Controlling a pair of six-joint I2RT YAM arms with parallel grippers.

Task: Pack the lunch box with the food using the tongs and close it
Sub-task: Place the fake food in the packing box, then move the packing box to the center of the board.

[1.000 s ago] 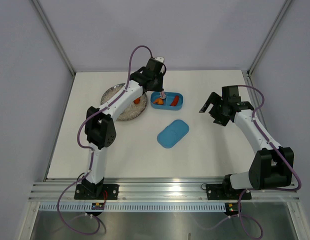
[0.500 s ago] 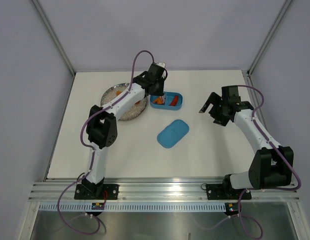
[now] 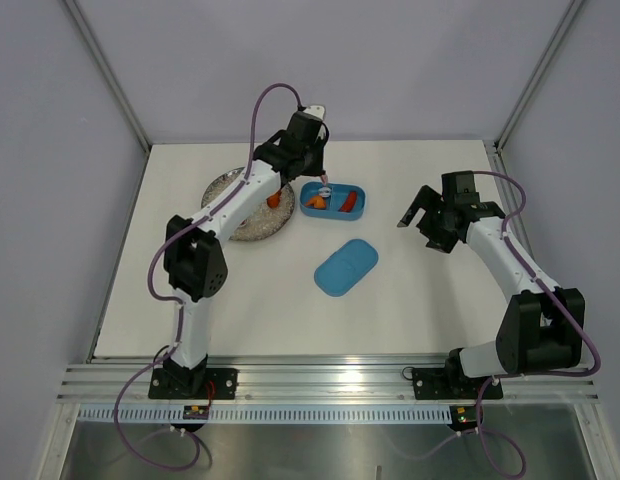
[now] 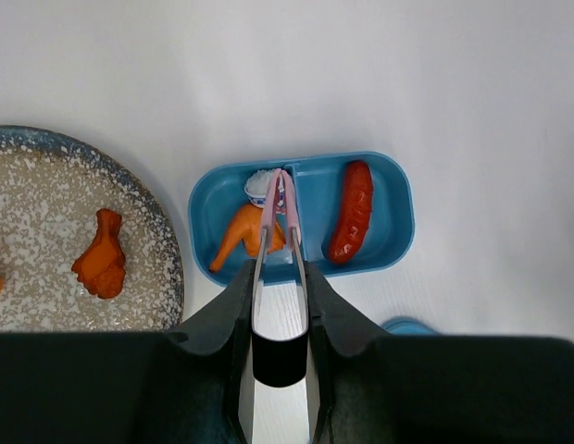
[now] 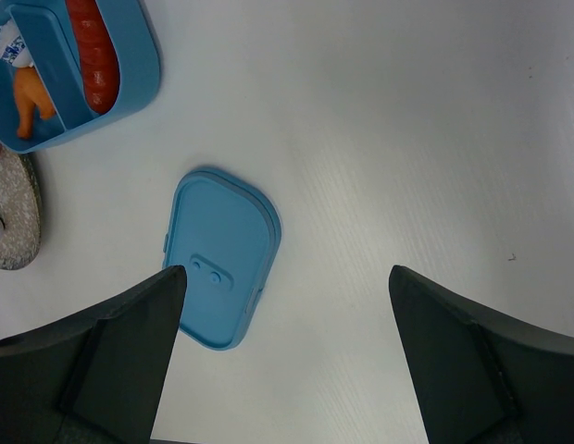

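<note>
I have the left gripper [image 4: 280, 301] above the lunch box [image 4: 387, 231], which sits near the middle of the worktop's far edge. Its fingers are clenched on the tongs [image 4: 280, 217], whose tips hover above the compartment nearer the plate [image 4: 46, 194], clear of a white piece [image 4: 258, 185] beside an orange morsel [image 4: 239, 237]. A red sausage [image 4: 352, 211] fills the other compartment and an orange chunk [image 4: 102, 266] lies on the plate. My right gripper [image 5: 283, 274] hangs toward the right edge with its fingers released and holding nothing, and the lid [image 5: 222, 254] lies flat mid-worktop, apart from the box.
</note>
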